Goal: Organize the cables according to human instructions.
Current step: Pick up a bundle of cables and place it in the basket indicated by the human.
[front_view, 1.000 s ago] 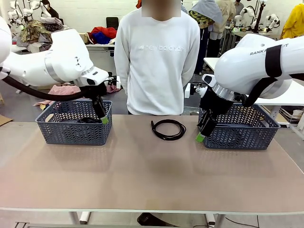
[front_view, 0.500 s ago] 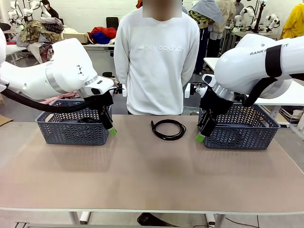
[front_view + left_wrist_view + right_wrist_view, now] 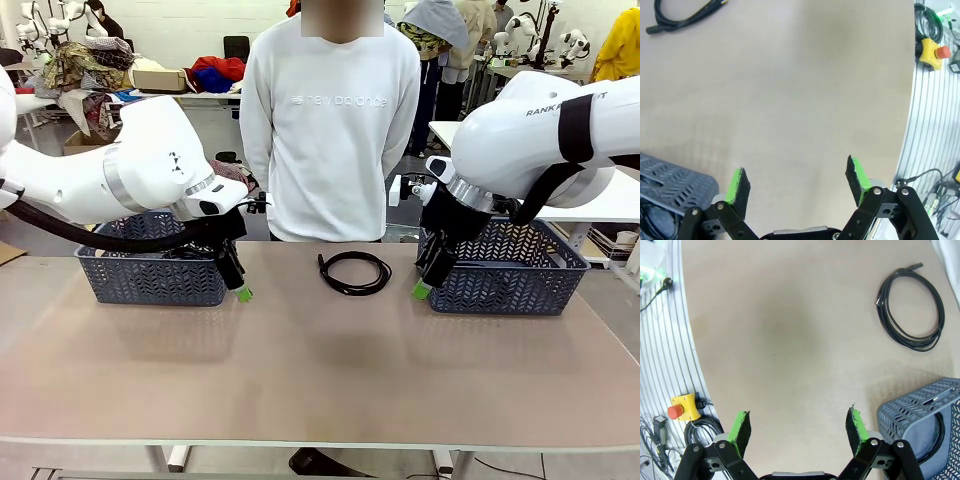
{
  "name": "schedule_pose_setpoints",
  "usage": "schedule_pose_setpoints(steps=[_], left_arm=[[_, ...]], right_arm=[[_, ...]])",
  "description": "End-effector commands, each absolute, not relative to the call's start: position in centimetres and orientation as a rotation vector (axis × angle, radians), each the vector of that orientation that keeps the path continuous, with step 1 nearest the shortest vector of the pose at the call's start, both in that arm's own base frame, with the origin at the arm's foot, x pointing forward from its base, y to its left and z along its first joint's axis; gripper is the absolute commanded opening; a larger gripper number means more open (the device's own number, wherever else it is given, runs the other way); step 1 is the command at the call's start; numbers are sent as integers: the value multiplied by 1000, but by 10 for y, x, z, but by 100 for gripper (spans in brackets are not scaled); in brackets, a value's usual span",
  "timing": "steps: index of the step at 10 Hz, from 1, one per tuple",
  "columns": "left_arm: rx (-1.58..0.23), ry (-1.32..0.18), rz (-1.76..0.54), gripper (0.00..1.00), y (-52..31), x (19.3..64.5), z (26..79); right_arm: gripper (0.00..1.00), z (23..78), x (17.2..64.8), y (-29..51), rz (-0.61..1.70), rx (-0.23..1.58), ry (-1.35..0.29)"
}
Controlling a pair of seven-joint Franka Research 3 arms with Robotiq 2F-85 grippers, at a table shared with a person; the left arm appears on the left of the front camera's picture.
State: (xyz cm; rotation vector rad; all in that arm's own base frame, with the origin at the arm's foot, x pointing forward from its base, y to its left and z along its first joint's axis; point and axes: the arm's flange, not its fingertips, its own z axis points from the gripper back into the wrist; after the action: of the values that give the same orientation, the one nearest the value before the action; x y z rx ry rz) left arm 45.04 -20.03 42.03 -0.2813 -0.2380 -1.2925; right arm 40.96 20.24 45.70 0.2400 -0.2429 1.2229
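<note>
One cable, a thin black coil, lies on the table's far middle in front of the person. It also shows in the right wrist view, the cable, and at the top left of the left wrist view, the cable. My left gripper hangs open just past the right front corner of the left basket, its fingers bare over the table. My right gripper stands open beside the left front corner of the right basket. A cable lies in the left basket, another cable in the right one.
The person stands at the far edge with both hands behind the back. A yellow emergency-stop box sits on the slatted rail along the near table edge, among loose wires. The near half of the table is bare.
My left arm has swung right and down, out from over the left basket to just past its right front corner. The right arm and the coil on the table have not moved.
</note>
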Motion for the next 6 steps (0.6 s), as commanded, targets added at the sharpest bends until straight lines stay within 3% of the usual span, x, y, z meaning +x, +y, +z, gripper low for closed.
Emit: schedule_pose_setpoints(steps=[1, 6], left_arm=[[-280, -241, -1292, 100, -200, 451, 422], [-280, -241, -1292, 100, -200, 451, 422]], right_arm=[[100, 459, 411, 204, 1222, 235, -247], [100, 459, 411, 204, 1222, 235, -247]])
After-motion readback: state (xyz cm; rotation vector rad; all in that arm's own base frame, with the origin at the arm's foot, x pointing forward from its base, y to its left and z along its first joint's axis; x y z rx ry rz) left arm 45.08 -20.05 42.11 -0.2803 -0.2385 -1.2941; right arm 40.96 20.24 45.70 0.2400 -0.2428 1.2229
